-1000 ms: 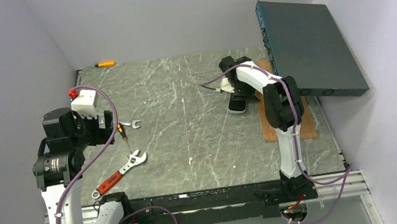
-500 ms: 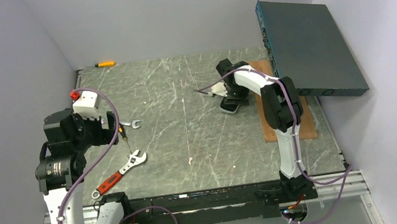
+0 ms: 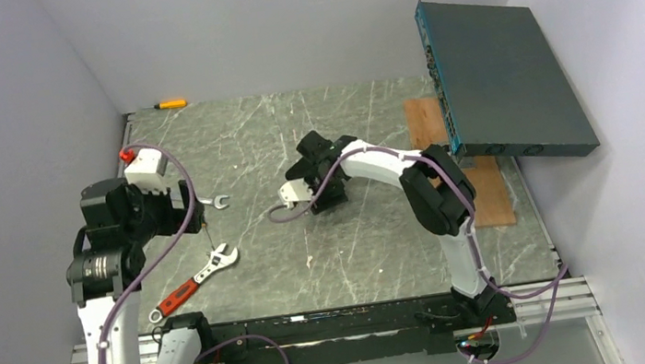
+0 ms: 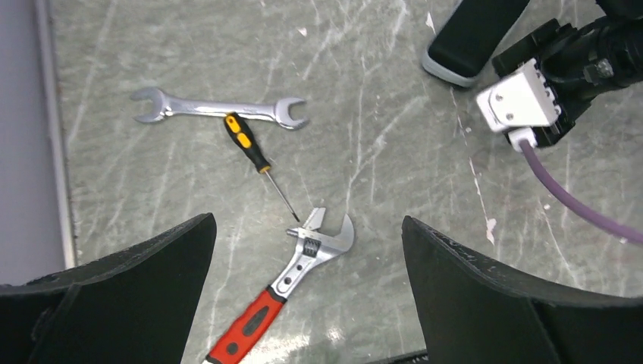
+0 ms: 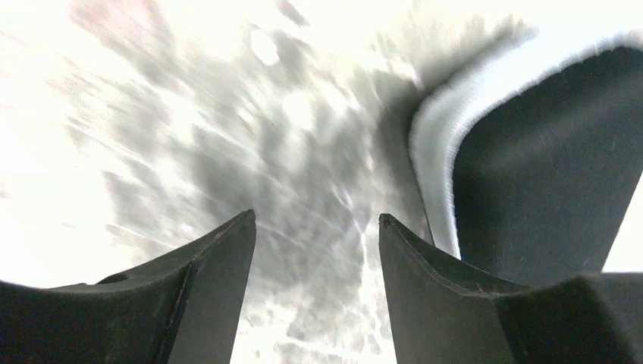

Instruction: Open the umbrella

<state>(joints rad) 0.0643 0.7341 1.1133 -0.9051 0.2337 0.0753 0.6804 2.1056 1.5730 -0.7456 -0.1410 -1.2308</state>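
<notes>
Now left jaws gape empty; right jaws half-open beside umbrella (image 5: 538,167).

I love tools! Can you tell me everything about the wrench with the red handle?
The adjustable wrench lies flat on the grey marbled table, on its left side. The handle is red and looks like plastic or rubber. The shank and head are shiny silver metal, with the jaws a little apart. It lies slantwise, with the head farther from the arm bases and the handle nearer. The thin tip of the yellow-and-black screwdriver ends right beside its head; I cannot tell if they touch. Nothing grips it.
</notes>
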